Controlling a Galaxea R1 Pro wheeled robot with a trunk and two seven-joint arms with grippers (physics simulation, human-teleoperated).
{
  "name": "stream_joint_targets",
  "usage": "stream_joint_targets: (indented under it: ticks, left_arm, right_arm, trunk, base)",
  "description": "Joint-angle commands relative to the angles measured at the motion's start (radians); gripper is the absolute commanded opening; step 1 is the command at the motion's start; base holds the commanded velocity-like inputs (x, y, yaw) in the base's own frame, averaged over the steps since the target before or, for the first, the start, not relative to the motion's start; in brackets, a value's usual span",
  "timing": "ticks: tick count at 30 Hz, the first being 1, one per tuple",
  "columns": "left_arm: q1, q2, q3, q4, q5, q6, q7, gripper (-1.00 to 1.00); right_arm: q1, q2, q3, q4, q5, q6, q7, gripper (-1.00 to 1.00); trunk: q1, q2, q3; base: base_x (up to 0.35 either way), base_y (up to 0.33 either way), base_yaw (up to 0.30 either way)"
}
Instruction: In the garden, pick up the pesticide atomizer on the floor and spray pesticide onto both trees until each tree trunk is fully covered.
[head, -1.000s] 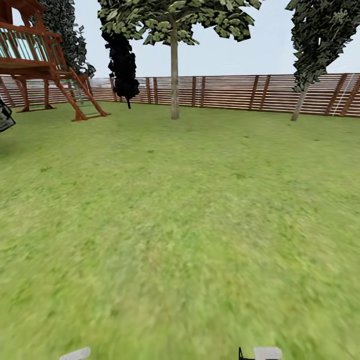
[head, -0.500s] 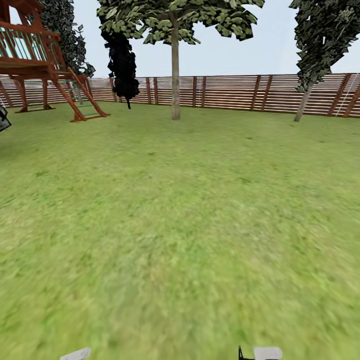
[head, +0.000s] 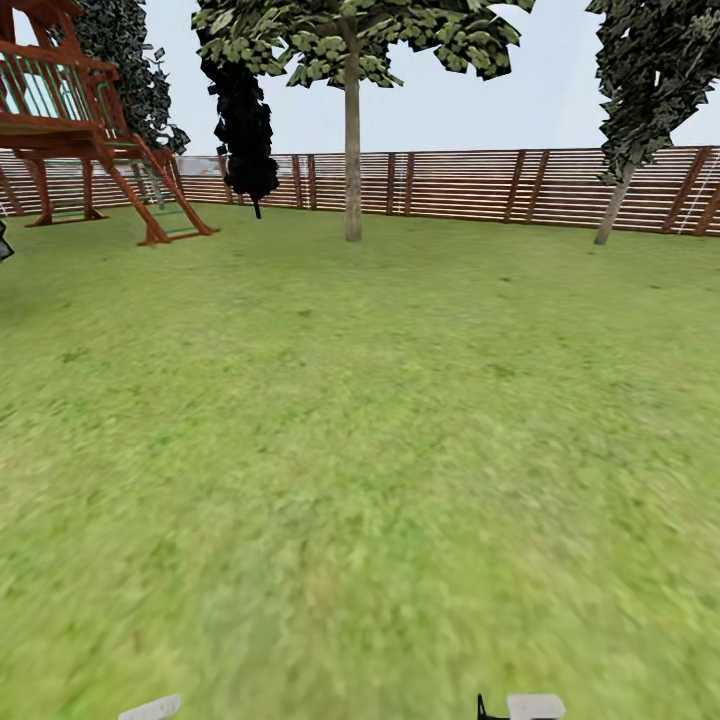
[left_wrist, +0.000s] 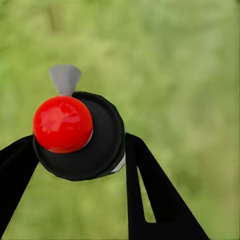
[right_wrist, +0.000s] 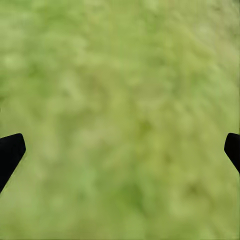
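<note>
Left gripper: its two black fingers are clamped on the pesticide atomizer, one on either side of the black cap, in the left wrist view.
Atomizer: a round black head with a glossy red button on top and a grey nozzle jutting from its rim; it hangs above blurred grass.
Right gripper: jaws spread wide, a black fingertip at each edge of the right wrist view, nothing between them but green turf.
Floor: a broad sweep of mottled green grass running from the robot to the boundary.
Near edge: two pale grey robot parts at the bottom of the head view.
Tree: a straight, bare grey-tan trunk under a leafy crown, standing far ahead near the fence.
Other trees: a thin leaning one far right; dark foliage left of centre.
Play structure: red-brown wooden platform with ladder, far left.
Fence: brown horizontal slats closing the garden, pale sky above.
</note>
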Motion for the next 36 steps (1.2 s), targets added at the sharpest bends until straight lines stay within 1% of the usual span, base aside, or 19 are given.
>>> stream_joint_targets:
  ticks: [1,36]
  left_arm:
    - [0.0,0.0,-0.008,0.0,0.006,-0.003,0.003,-1.0]
    - [-0.001,0.0,-0.008,0.0,0.005,-0.003,0.003,-1.0]
  right_arm:
    - [-0.001,0.0,-0.005,0.001,0.011,-0.002,-0.007,1.0]
    - [-0.001,0.0,-0.005,0.0,0.011,-0.002,-0.007,1.0]
  trunk:
    - [0.0,0.0,-0.001]
    - [0.0,0.0,-0.001]
  base:
    - [0.339,0.096,0.0]
    - [0.339,0.096,0.0]
